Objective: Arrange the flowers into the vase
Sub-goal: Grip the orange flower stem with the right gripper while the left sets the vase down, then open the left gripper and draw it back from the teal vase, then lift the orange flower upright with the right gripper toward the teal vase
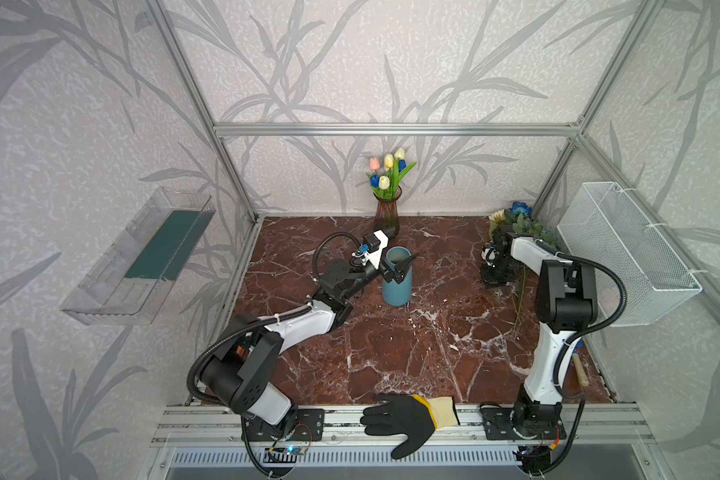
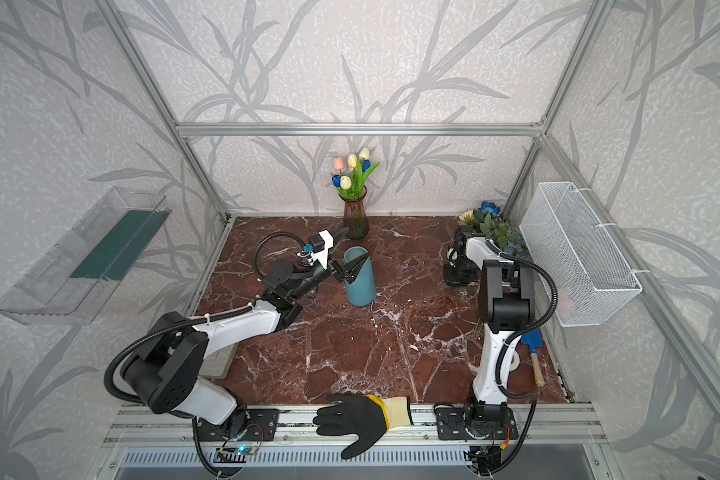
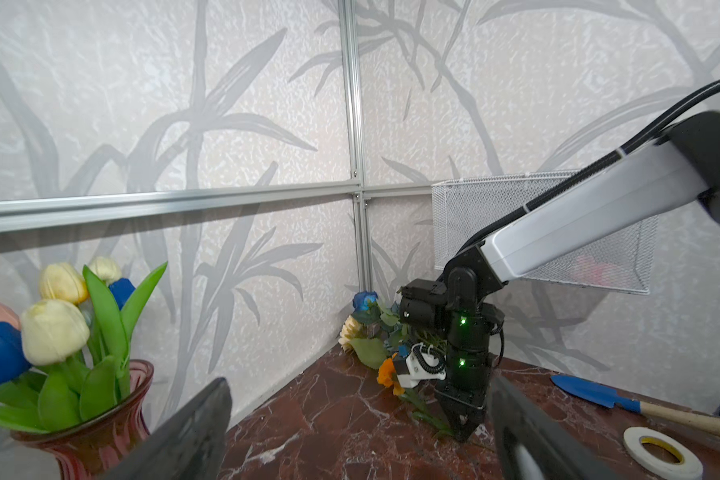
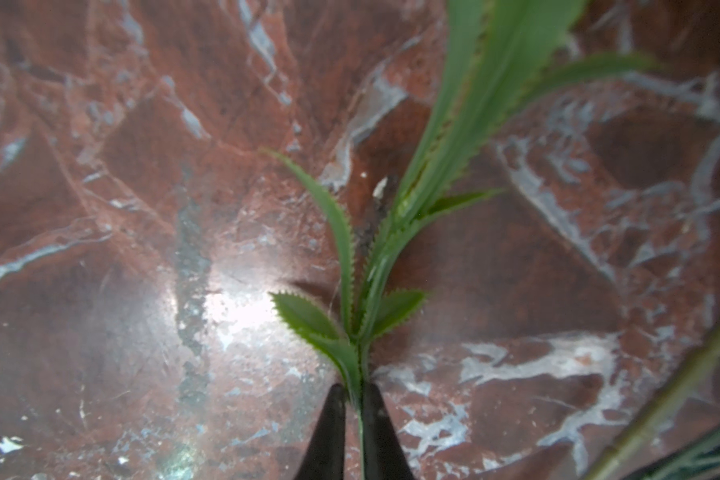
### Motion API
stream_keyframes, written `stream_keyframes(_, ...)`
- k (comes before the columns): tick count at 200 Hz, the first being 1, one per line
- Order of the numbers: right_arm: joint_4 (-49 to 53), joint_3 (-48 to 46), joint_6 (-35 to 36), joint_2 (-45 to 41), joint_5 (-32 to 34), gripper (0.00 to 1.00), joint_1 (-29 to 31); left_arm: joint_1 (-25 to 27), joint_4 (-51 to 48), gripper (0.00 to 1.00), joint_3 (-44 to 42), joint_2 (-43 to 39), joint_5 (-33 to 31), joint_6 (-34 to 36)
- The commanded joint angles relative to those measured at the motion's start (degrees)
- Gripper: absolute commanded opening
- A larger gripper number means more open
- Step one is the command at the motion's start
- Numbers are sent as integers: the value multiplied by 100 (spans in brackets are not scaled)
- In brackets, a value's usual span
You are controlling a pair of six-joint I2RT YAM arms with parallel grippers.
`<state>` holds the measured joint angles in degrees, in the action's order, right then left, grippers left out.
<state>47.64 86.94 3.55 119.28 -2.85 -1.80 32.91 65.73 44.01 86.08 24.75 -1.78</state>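
Right wrist view: right gripper (image 4: 353,397) pinched almost closed on a leafy stem (image 4: 360,353), one black finger pressing each side, tips low over the marble table (image 4: 100,291); saw-edged leaves fan out beyond the tips. Left wrist view: same gripper pointing straight down, tip at the table, and the stem leads from the tip toward an orange flower (image 3: 386,371) just beside the wrist. Whether stem and flower are one piece, cannot tell for certain. In both top views this gripper (image 1: 493,276) sits right of centre at mid-height. The heap of loose flowers (image 1: 518,222) lies just above it in the table's far right corner, against the wall, a blue bloom and a cream one on top. Long stems (image 1: 519,299) trail down the frame from the gripper, flat on the table. Left gripper (image 1: 400,268) is near frame centre, at the mouth of the upright blue vase (image 1: 398,289), jaws spread wide with nothing between them. Contact with the rim: cannot tell. Its fingers (image 3: 192,432) show far apart in the left wrist view. Tulips (image 1: 387,172) stand in a reddish glass vase (image 1: 387,214) just above the blue one, at the back wall, well apart from the right gripper.
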Motion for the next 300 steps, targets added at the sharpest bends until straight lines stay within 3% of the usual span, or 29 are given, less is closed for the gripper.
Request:
stream_keyframes(1,-25,67,61,137,-39,11,48,10,-135,96,-156,-477,74,-34)
stream_keyframes(27,-85,79,67,115,-49,8,125,23,-297,96,-361,-959,-108,-6)
stream_keyframes(66,-199,104,-63,-132,-31,0,281,19,86,95,-1044,-1314,-882,128)
stream_keyframes(128,-687,-203,-337,-1179,-198,0,435,20,494,95,-2222,-1698,-1763,200)
stream_keyframes(175,-1582,-814,-627,-2427,-759,0,444,75,-664,95,-2958,-2719,-2092,885)
stream_keyframes(212,-2336,-1234,-963,-3032,-1402,0,491,86,-1748,95,-3361,-3651,-2509,1017)
stream_keyframes(251,-2499,-1304,-714,-3316,-1340,0,921,101,-1781,94,-3882,-3845,-2525,904)
stream_keyframes(300,-3211,-1488,-153,-4011,-795,0,1909,136,-1736,94,-4076,-4038,-2585,777)
